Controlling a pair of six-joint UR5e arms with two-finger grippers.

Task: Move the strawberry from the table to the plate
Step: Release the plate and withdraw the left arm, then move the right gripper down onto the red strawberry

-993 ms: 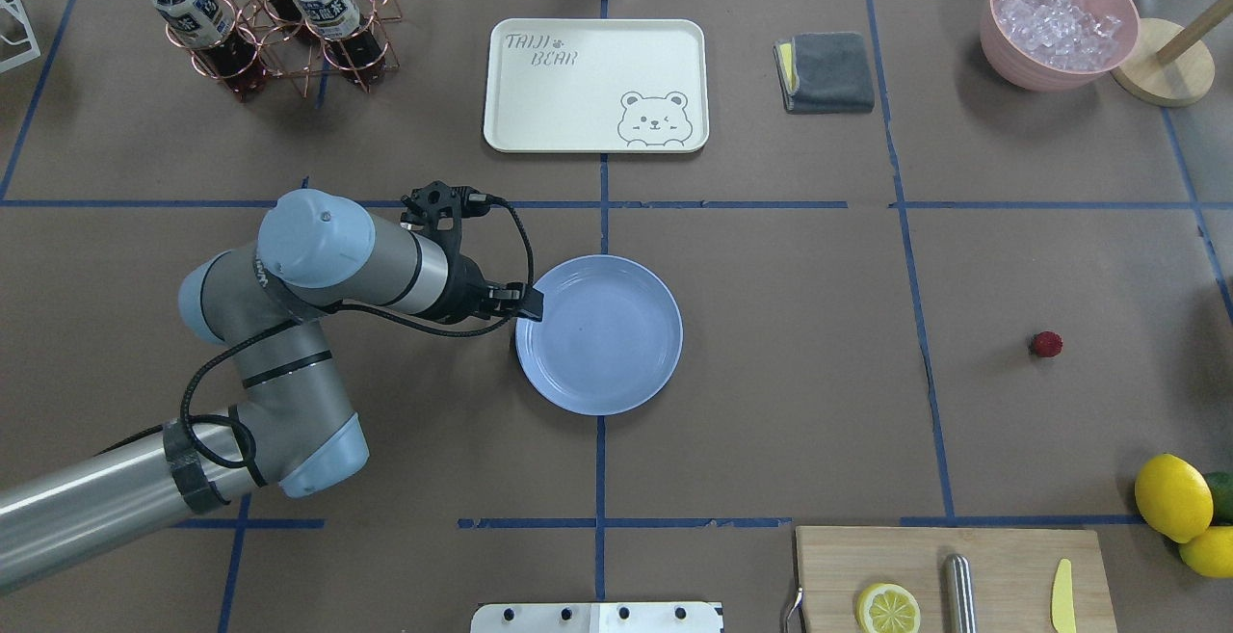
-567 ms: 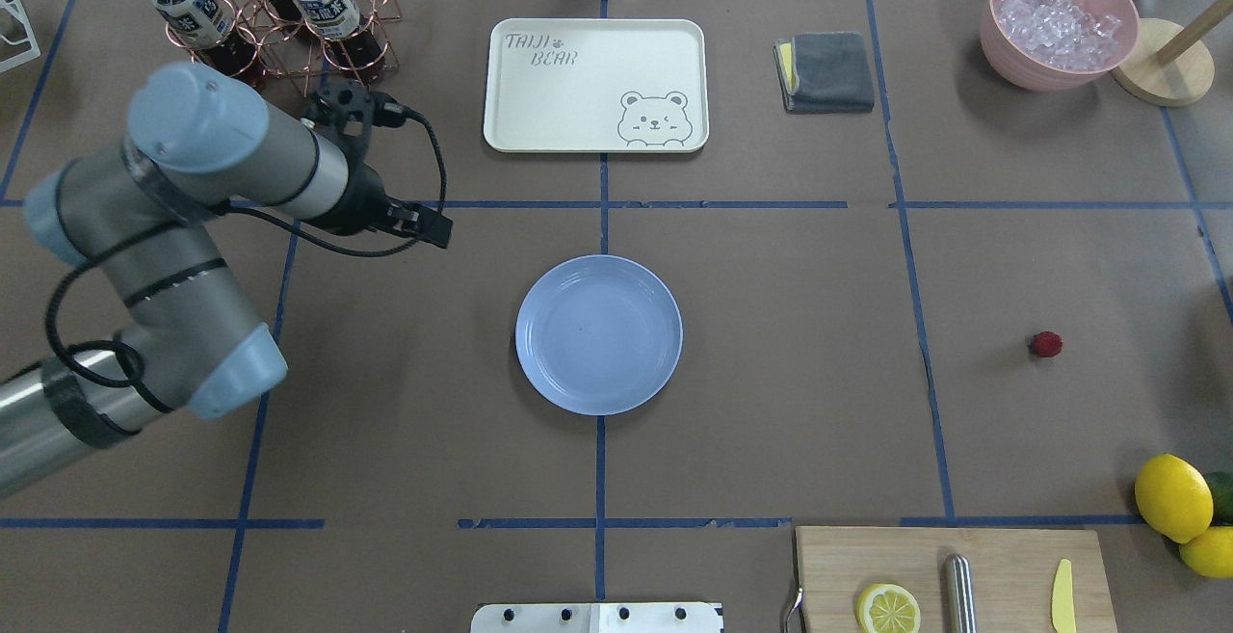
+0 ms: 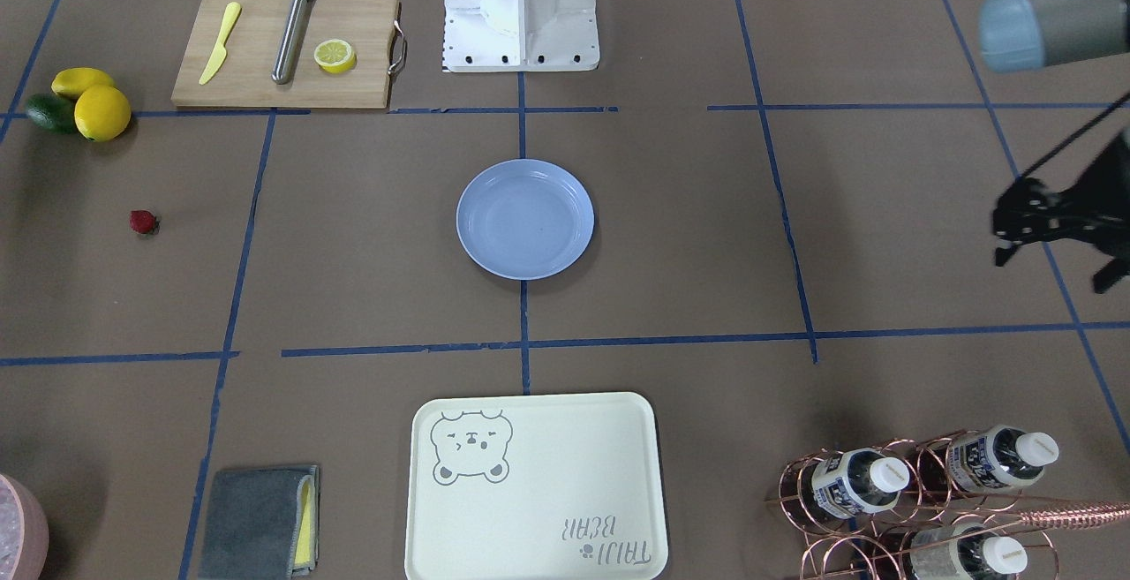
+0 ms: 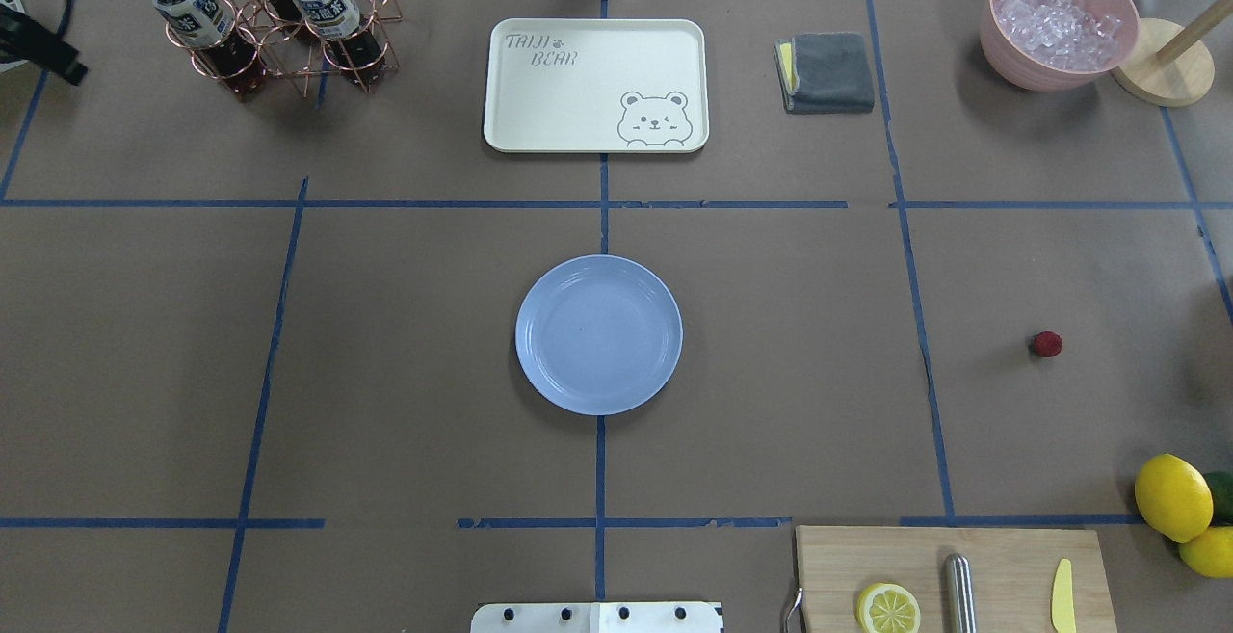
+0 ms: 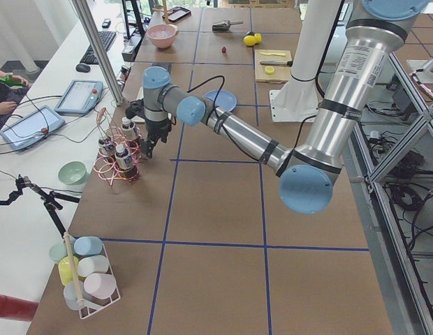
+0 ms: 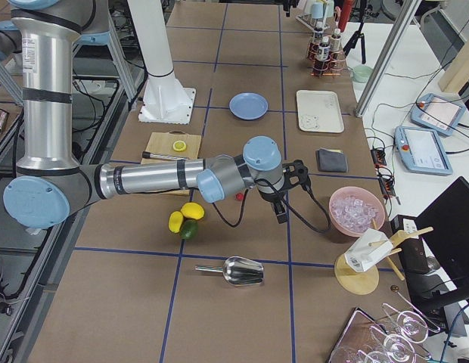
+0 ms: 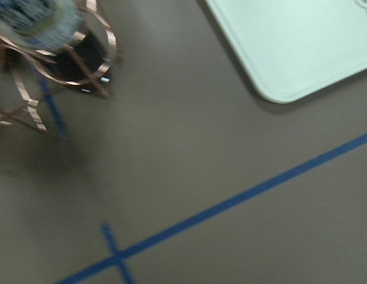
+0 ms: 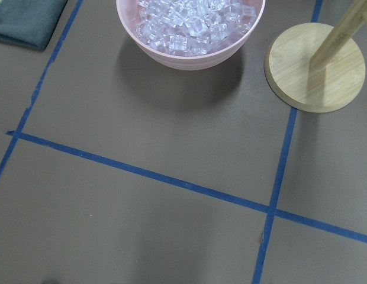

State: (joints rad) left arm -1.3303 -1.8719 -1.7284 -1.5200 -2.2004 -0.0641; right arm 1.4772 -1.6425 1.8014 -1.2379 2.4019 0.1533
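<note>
So, a second ago the left gripper (image 5: 147, 146) was at the plate's (image 4: 598, 334) left rim. We've since pulled it well off to the plate's far-left, and the plate sits bare. The pick is still undone: the strawberry (image 4: 1047, 344) lies on the table (image 4: 405, 373), well apart from the plate on its right. The right gripper (image 6: 280, 210) hangs farther from the plate than the berry. We can't tell either jaw opening, and see nothing held.
</note>
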